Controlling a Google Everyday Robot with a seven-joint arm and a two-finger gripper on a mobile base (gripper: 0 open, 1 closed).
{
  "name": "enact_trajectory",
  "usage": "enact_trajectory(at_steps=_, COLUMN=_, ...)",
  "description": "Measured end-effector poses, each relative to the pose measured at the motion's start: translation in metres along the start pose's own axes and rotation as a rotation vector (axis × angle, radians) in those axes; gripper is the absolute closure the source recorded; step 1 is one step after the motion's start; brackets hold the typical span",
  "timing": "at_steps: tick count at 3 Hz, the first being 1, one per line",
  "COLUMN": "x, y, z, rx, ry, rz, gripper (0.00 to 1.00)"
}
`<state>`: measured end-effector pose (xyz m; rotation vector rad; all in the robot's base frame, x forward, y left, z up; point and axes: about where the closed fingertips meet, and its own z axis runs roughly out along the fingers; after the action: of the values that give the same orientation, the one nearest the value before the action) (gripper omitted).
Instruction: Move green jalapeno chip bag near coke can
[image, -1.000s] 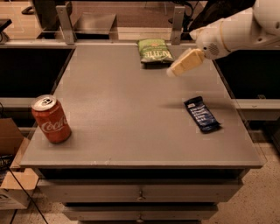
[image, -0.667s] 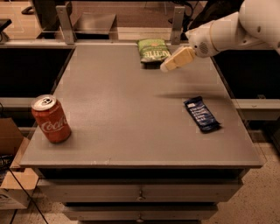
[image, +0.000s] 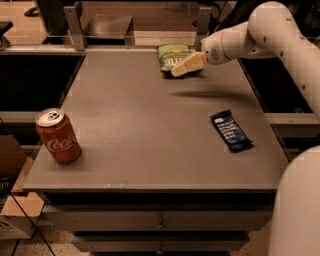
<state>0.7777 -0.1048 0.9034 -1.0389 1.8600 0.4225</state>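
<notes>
Well, you have plenty of open table (image: 140, 115) to work with: the whole middle stretch between the far edge and the front left corner is bare grey surface. The green jalapeno chip bag (image: 171, 55) lies flat at the far edge, a little right of centre, just in front of the rail and metal posts behind the table. The gripper (image: 177, 71) sits at the bag's near right corner, overlapping its edge in your view, with the white arm (image: 260, 35) reaching in from the right. You cannot tell whether it is open or closed, but it is held above the bag without touching it. The coke can (image: 57, 136) stands upright near the front left corner, well apart from the bag, white Coca-Cola script facing you. A dark blue wrapper (image: 230, 130) lies flat near the right edge; its white print and the bag's pale lettering are too small to read
</notes>
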Motion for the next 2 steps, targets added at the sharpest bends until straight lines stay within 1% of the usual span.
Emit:
enact_trajectory(at_steps=1, x=0.001, y=-0.015, z=0.027, rx=-0.006, ry=-0.012, rz=0.051, gripper=0.00)
enact_trajectory(at_steps=2, x=0.003, y=-0.025, z=0.051, rx=-0.020, ry=-0.016, rz=0.096, gripper=0.00)
